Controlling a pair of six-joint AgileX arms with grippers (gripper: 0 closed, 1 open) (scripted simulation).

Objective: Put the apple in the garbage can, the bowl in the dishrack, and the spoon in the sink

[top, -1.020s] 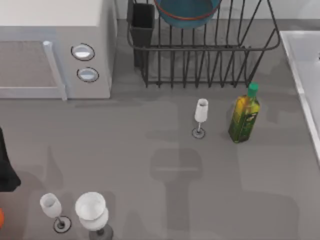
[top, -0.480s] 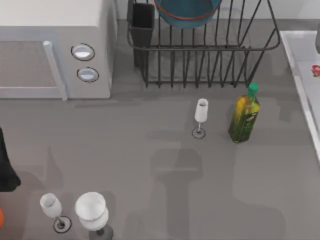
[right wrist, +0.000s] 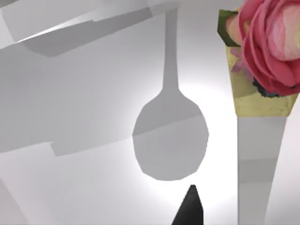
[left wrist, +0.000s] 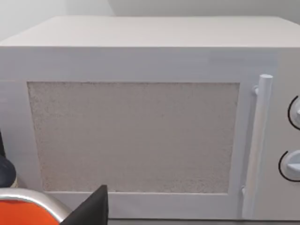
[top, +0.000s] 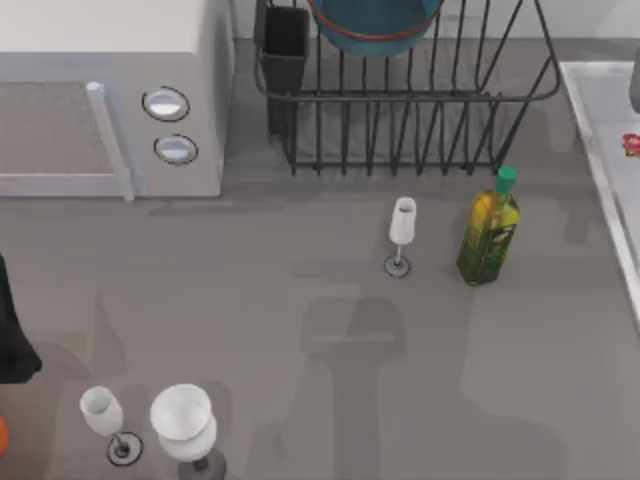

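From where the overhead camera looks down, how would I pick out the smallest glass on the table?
Start at the black wire dishrack at the back. In front of it stands a green-capped oil bottle, and just left of that is the narrow wine glass. It stands alone mid-table and is slimmer than the two glasses near the front-left corner.

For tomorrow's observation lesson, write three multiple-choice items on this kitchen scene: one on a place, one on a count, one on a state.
1. Where is the bowl?
A. in the dishrack
B. on the microwave
C. beside the bottle

2. How many wine glasses stand on the table?
A. one
B. two
C. three

3. How does the green-capped bottle stand?
A. lying flat
B. upright
C. upside down

Key: 1 A, its blue inside sits between the black wires; 2 C, one glass mid-table and two near the front left; 3 B, cap on top.
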